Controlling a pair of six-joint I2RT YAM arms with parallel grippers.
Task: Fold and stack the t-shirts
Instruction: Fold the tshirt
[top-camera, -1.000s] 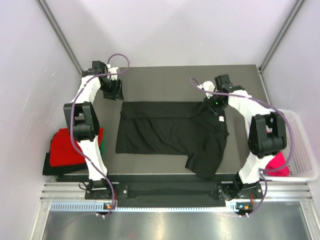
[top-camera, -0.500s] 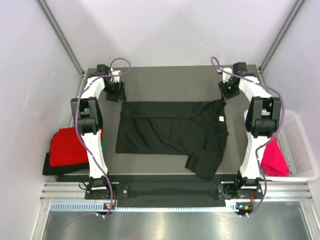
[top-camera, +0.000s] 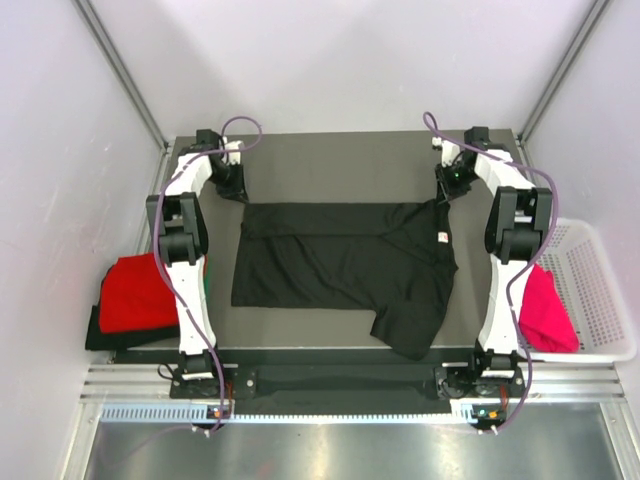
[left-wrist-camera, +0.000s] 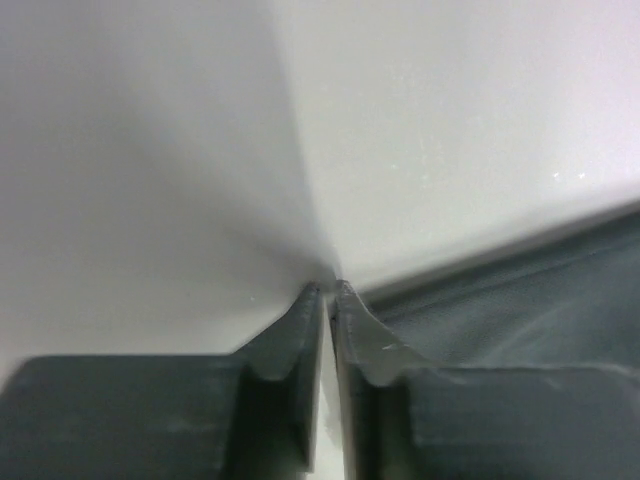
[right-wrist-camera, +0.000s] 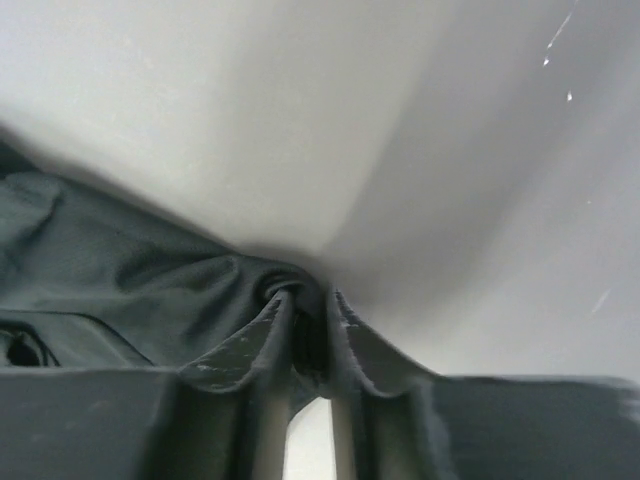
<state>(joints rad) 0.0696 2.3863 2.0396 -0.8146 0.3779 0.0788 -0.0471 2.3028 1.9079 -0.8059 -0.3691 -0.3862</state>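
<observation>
A black t-shirt (top-camera: 340, 265) lies spread flat in the middle of the table, its small white neck label (top-camera: 441, 237) near the right side. My left gripper (top-camera: 237, 190) sits at the shirt's far left corner. In the left wrist view its jaws (left-wrist-camera: 328, 292) are closed to a thin slit, with dark cloth running up to the tips. My right gripper (top-camera: 447, 192) is at the far right corner, shut on a bunched fold of the black cloth (right-wrist-camera: 120, 270), which is pinched between its fingers (right-wrist-camera: 235, 355). A red t-shirt (top-camera: 135, 295) lies on the table's near left corner. A magenta-pink one (top-camera: 545, 310) is on the right.
A white mesh basket (top-camera: 600, 300) stands at the right and holds the magenta-pink shirt. The red shirt rests on green and black cloth (top-camera: 95, 335). White walls close in behind and beside the grey table (top-camera: 340, 165).
The right arm swung from the shirt's collar area out to its far right corner. Both grippers came down onto the shirt's far edge and closed.
</observation>
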